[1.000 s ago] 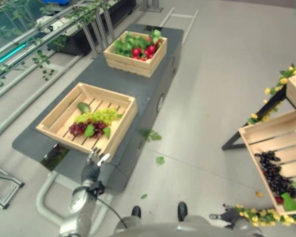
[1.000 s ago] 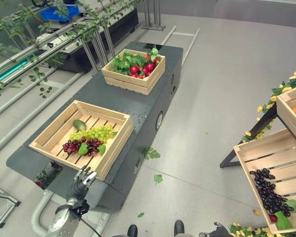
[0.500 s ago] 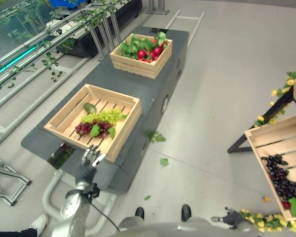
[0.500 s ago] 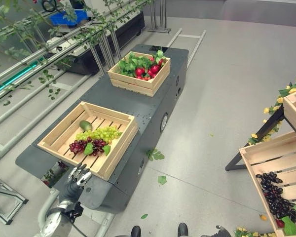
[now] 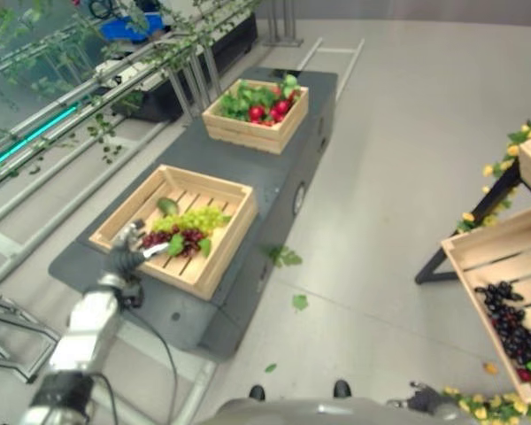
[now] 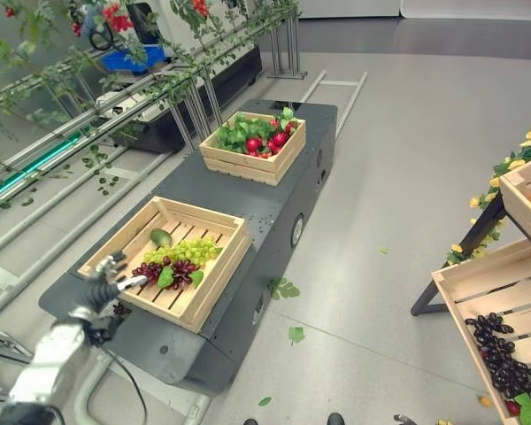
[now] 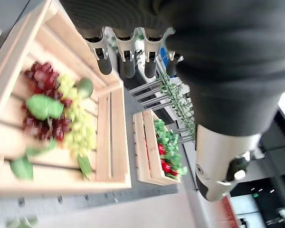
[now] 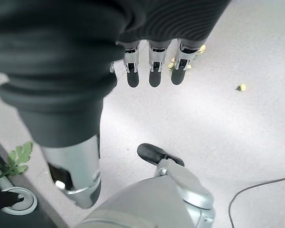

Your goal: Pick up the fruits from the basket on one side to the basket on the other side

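Note:
The near wooden crate [image 5: 211, 266] on the dark cart holds red grapes [image 5: 179, 238], green grapes [image 5: 196, 219] and a small green fruit [image 5: 166, 205]. My left hand [image 5: 126, 251] hovers open at that crate's near left corner, fingers straight and pointing in over the rim towards the red grapes [image 7: 40, 102]; it holds nothing. A second crate [image 5: 244, 133] at the cart's far end is filled with red fruits [image 5: 267, 110] and green leaves. On the right, a shelf crate [image 5: 485, 250] holds dark grapes [image 5: 512, 325]. My right hand [image 8: 152, 66] hangs open and empty low over the floor.
The dark cart [image 5: 275, 168] runs away from me between metal rails with vines [image 5: 88, 88] on the left and open grey floor. A leafy shelf stand with yellow flowers [image 5: 500, 168] is on the right. Loose leaves [image 5: 283, 257] lie on the floor beside the cart.
My left hand has risen from over the near crate's front edge to the near crate's left corner. The camera has shifted too. The right hand stays low.

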